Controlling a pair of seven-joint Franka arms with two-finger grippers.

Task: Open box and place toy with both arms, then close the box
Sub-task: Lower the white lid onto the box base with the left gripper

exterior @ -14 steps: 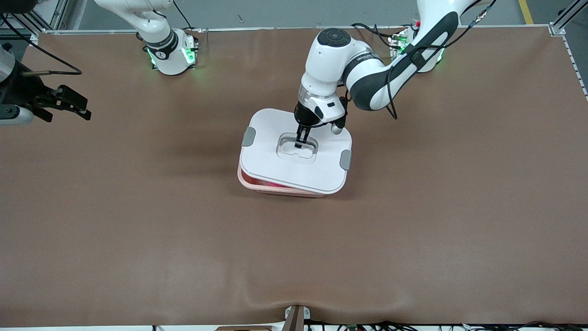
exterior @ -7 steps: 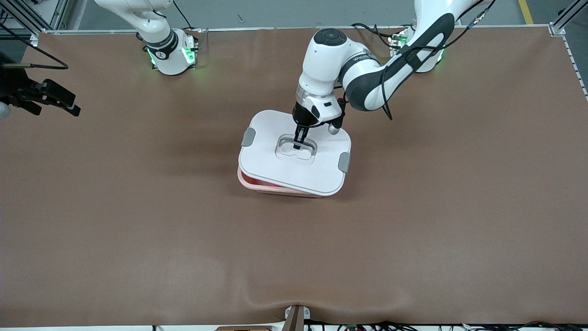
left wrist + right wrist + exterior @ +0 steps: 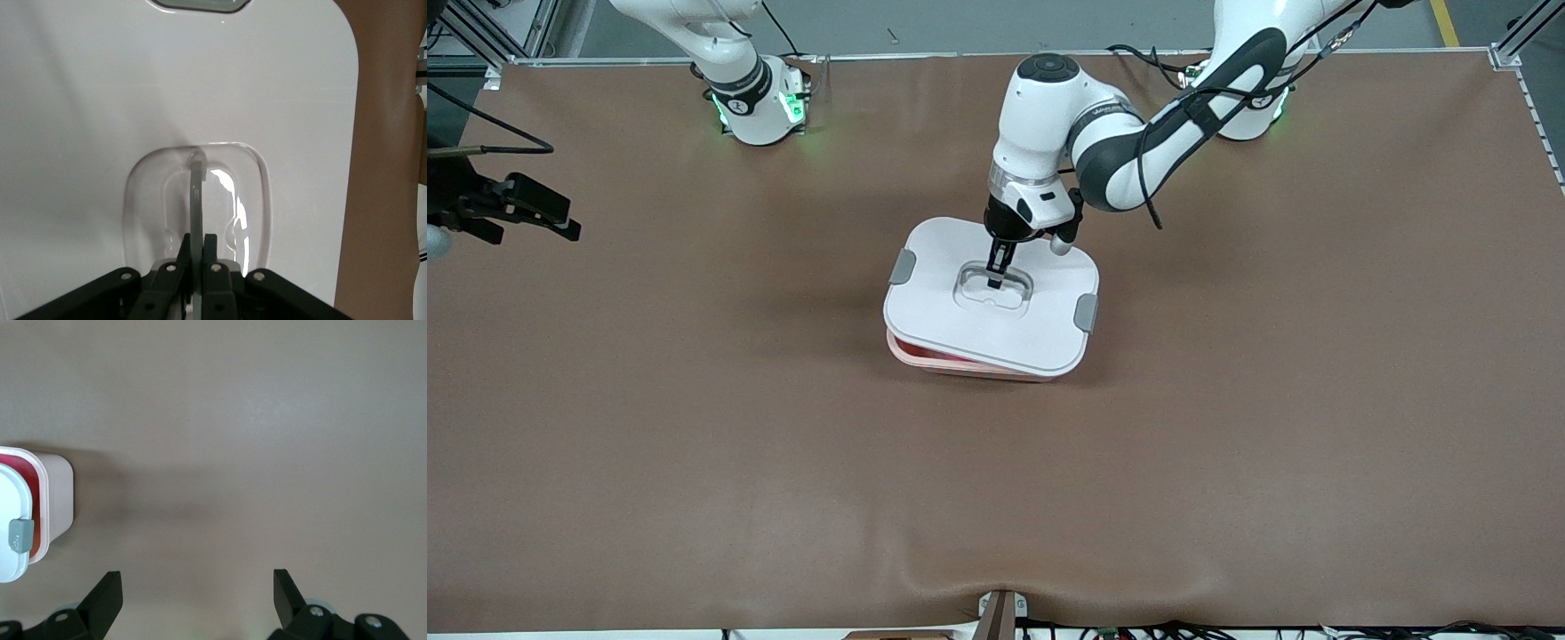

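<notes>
The box stands mid-table: a pink tub (image 3: 960, 366) with the white lid (image 3: 943, 311) over it, askew, so the tub's rim shows on the side nearer the camera. My left gripper (image 3: 994, 283) is shut on the lid's clear handle (image 3: 196, 200), gripped between both fingers (image 3: 197, 247). Grey clips (image 3: 1086, 313) sit at the lid's two ends. My right gripper (image 3: 567, 224) is open and empty over bare table at the right arm's end; its wrist view (image 3: 197, 587) shows the tub's end (image 3: 59, 500) and a clip (image 3: 20, 535). The toy is hidden; only a red strip (image 3: 30, 480) shows under the lid.
The brown table mat (image 3: 1227, 400) spreads wide around the box on every side. The arm bases with green lights (image 3: 760, 107) stand along the table edge farthest from the camera. A small bracket (image 3: 1000, 613) sits at the edge nearest the camera.
My left gripper has shifted the lid slightly toward the right arm's end of the table. My right gripper has drawn back toward its end of the table.
</notes>
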